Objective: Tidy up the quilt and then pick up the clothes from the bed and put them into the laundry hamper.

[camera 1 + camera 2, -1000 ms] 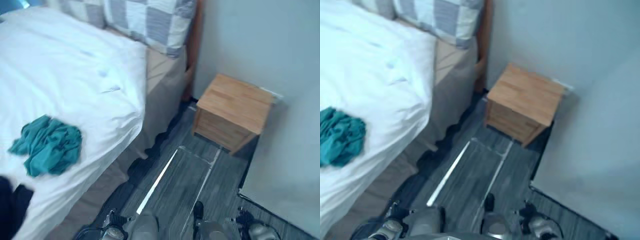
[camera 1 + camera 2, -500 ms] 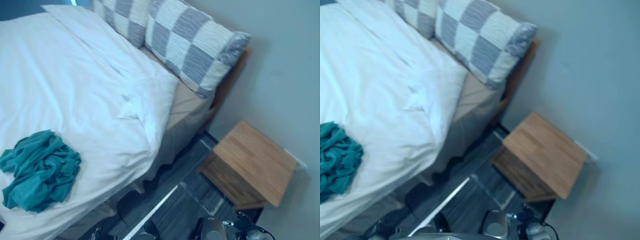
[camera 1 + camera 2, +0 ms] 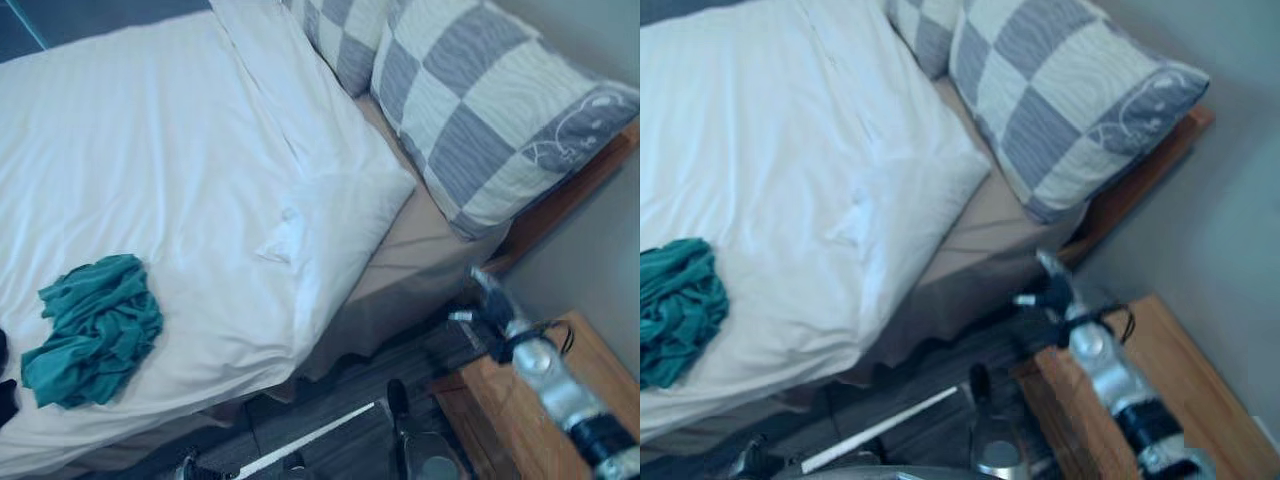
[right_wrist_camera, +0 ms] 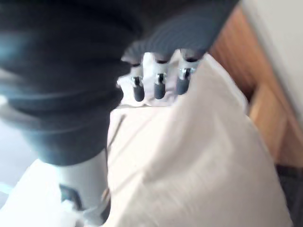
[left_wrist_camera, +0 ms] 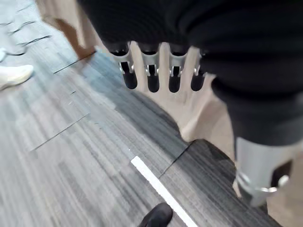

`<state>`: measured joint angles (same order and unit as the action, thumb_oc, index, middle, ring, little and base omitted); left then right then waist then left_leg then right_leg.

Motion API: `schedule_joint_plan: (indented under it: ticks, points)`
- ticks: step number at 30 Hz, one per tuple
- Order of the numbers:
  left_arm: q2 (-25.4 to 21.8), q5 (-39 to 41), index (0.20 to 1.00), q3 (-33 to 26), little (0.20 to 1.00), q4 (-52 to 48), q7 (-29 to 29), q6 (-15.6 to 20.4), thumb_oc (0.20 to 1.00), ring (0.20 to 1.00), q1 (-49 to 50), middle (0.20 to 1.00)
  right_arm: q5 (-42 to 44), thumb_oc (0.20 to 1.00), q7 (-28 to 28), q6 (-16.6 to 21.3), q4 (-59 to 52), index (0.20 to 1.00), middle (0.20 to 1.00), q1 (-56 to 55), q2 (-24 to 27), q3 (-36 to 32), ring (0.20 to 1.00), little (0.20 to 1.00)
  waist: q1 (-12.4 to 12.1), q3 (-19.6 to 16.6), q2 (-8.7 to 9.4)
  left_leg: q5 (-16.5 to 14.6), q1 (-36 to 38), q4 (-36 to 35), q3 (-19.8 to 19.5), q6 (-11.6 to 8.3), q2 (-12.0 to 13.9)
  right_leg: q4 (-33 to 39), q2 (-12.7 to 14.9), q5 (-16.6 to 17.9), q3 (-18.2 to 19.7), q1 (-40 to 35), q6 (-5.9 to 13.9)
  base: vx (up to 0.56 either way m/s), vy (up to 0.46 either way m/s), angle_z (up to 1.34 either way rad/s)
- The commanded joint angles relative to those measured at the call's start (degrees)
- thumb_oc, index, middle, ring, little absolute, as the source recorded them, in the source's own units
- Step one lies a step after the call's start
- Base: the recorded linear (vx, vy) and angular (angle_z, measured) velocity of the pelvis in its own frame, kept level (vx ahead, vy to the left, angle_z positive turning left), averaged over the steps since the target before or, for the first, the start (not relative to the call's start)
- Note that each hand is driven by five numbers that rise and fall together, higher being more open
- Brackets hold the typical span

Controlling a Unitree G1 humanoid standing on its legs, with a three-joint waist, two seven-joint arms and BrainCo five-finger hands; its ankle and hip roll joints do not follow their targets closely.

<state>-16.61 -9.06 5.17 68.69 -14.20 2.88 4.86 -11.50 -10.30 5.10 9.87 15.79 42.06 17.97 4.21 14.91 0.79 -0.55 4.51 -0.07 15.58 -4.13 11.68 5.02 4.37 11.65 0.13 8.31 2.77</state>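
Observation:
A white quilt (image 3: 170, 150) covers the bed, with a small crumpled fold (image 3: 283, 228) near its right edge. A bunched teal garment (image 3: 92, 330) lies on the quilt toward the lower left, and a dark piece of cloth (image 3: 4, 392) shows at the left edge. My right hand (image 3: 489, 302) is raised beside the bed's head corner, above the beige bed side (image 3: 400, 300), with straight fingers (image 4: 158, 82) holding nothing. My left hand (image 5: 152, 66) hangs open over the grey floor (image 5: 71, 156) beside the beige bed skirt (image 5: 189, 109).
Two grey-and-white checked pillows (image 3: 490, 110) lean on the wooden headboard (image 3: 580, 180). A wooden nightstand (image 3: 1185, 395) stands right of the bed, under my right arm. A white shoe (image 5: 13, 75) rests on the floor.
The camera has swung toward the bed's head, so the pillows show larger. My right arm has come up into view beside the bed corner. The teal garment has not moved.

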Motion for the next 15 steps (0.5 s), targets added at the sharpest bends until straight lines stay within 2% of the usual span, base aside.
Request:
schedule_joint_plan:
  ticks: [1,4,5,7,8,10,11,12,15]
  points:
    - [-3.2,2.7,1.0,1.6,1.0,3.2,-2.0,0.0,1.0,1.0,-1.8,1.0,-3.4,1.0,-2.6,3.6,-4.2,1.0,1.0,8.8,-0.2,1.2,1.0,1.0,-0.8,1.9,3.93,2.3,-3.1,1.7,1.0,-4.46,3.4,-0.1,7.0,-11.0,-3.9,-7.0,6.88,-0.1,-0.134,0.81]
    - [-2.8,3.9,1.0,1.0,1.0,4.0,-1.7,-0.8,1.0,1.0,-0.5,1.0,-6.7,1.0,-3.5,2.9,-6.2,1.0,1.0,14.9,1.5,4.3,1.0,1.0,-0.6,2.5,2.66,3.4,-2.7,4.1,9.2,-4.74,6.4,-0.6,7.3,-12.5,-9.6,-9.0,6.2,-0.04,-0.096,1.17]
    - [-2.8,4.2,1.0,1.5,1.0,3.9,-1.9,-0.8,1.0,1.0,-0.5,1.0,-7.3,1.0,-4.0,2.2,-5.4,1.0,1.0,18.8,0.9,5.9,1.0,1.0,-1.1,2.9,2.42,4.8,-3.4,4.6,9.6,-5.25,6.7,-0.6,7.1,-12.6,-9.8,-9.4,6.08,0.01,-0.02,1.07]
    - [-2.4,4.5,1.0,1.5,1.0,4.1,-1.7,-0.8,1.0,1.0,-0.2,1.0,-7.6,1.0,-4.2,1.9,-4.5,1.0,1.0,22.2,0.1,7.9,1.0,1.0,-1.0,3.1,2.11,5.0,-3.3,3.4,9.7,-5.28,6.5,-0.7,6.9,-12.4,-10.2,-9.4,6.22,-0.04,-0.019,0.48]
    - [-3.0,4.5,1.0,2.9,1.0,4.2,-1.9,-0.4,1.0,1.0,-0.9,1.0,-7.7,1.0,-4.5,1.8,-1.6,1.0,1.0,30.4,-0.5,11.4,1.0,1.0,-1.4,4.0,1.84,5.4,-3.7,1.9,9.5,-5.33,6.4,-1.3,7.1,-11.7,-10.8,-8.4,6.38,-0.11,-0.014,0.2]
    - [-4.2,5.2,1.0,4.6,1.0,3.8,-1.9,0.4,1.0,1.0,-2.1,1.0,-7.2,1.0,-5.4,0.9,3.1,1.0,1.0,39.2,-0.6,15.0,1.0,1.0,-2.3,5.3,1.73,6.5,-5.2,0.5,8.9,-5.39,6.0,-2.7,7.5,-11.2,-10.6,-5.2,6.45,-0.13,0.007,0.11]
    - [-4.1,5.2,1.0,4.5,1.0,3.8,-1.9,0.4,1.0,1.0,-2.2,1.0,-7.1,1.0,-5.5,1.0,3.4,1.0,1.0,39.6,-0.7,15.4,1.0,1.0,-2.2,5.3,1.68,6.5,-5.4,0.4,9.0,-5.37,5.9,-2.9,7.5,-11.2,-10.6,-4.9,6.45,-0.15,0.054,0.18]
    - [-4.8,6.3,1.0,6.7,1.0,4.6,-2.5,-0.6,1.0,1.0,-7.8,1.0,-6.5,1.0,-5.9,0.2,7.9,1.0,1.0,45.6,-2.7,18.8,1.0,1.0,-1.6,6.5,1.7,7.3,-6.8,-0.5,9.7,-5.59,6.0,-4.8,8.0,-10.9,-10.0,-1.1,6.56,-0.11,0.051,0.17]
    - [-5.4,7.3,1.0,7.7,1.0,3.3,-4.0,0.9,1.0,1.0,-11.8,1.0,-5.4,1.0,-8.0,-0.4,14.7,1.0,1.0,48.7,-5.2,20.5,1.0,1.0,-2.0,7.6,1.71,8.2,-10.0,-0.3,9.6,-5.86,6.1,-6.9,8.4,-10.5,-9.5,3.1,6.5,-0.12,-0.001,0.06]
